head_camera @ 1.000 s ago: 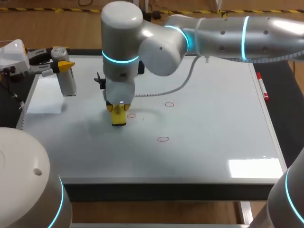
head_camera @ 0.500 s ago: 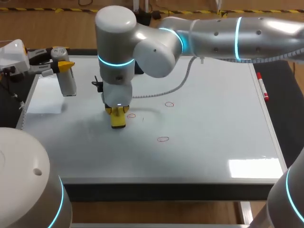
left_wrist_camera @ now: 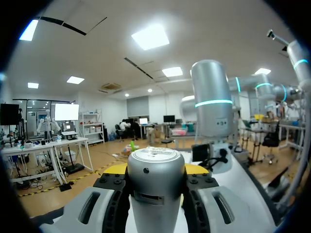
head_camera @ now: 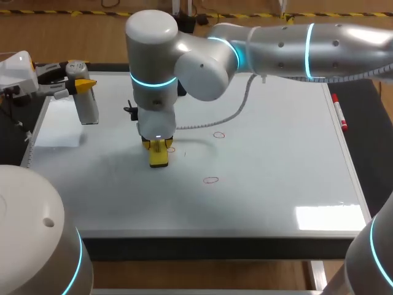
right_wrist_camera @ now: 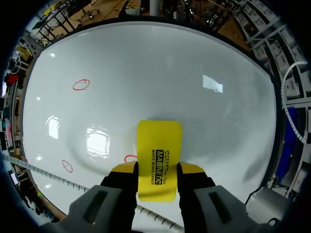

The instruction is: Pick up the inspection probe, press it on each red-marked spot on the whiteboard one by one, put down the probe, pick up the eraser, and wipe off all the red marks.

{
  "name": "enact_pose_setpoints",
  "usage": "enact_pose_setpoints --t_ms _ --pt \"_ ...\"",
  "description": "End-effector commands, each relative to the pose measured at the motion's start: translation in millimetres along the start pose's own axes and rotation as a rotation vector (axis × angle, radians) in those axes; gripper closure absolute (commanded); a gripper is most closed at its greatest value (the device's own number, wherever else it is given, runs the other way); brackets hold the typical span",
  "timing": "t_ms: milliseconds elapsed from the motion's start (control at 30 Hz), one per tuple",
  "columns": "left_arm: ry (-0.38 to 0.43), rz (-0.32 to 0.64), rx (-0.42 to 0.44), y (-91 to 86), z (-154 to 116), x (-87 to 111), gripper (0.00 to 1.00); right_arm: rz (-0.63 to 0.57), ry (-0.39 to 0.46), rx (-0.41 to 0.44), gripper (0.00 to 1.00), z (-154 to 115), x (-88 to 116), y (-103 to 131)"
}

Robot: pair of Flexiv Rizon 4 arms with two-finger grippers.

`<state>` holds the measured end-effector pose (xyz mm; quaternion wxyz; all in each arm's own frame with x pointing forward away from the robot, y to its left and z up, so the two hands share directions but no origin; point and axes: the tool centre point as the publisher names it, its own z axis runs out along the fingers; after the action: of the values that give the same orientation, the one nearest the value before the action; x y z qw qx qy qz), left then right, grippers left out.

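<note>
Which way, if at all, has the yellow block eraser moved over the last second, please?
Yes: the yellow block eraser, held in the right end effector, slid slightly rightward, closing on the nearest red circle.

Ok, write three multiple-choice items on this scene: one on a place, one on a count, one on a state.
1. Where is the eraser? A) between the right fingers, over the whiteboard B) loose at the whiteboard's edge C) off the whiteboard
2. How many red circles are drawn? A) one B) three C) six
3. The left fingers are: A) open, empty B) shut on the probe C) out of view
Answers: 1 A, both fingers clamp it; 2 B, two lie clear, one peeks from behind the eraser; 3 B, the probe sits tight between them.
</note>
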<state>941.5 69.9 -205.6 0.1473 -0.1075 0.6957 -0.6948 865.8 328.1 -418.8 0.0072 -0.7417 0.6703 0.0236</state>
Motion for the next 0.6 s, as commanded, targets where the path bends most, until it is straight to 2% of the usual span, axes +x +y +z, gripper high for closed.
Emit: enact_pose_setpoints --t_ms 33,600 --pt "0.002 -0.001 -0.001 -1.3 0 -0.3 1.0 0.006 0.0 0.005 1.0 -2 8 -1" --pt "0.002 -0.001 -0.001 -1.3 0 -0.3 1.0 0.081 0.02 -0.005 1.0 3 48 -2"
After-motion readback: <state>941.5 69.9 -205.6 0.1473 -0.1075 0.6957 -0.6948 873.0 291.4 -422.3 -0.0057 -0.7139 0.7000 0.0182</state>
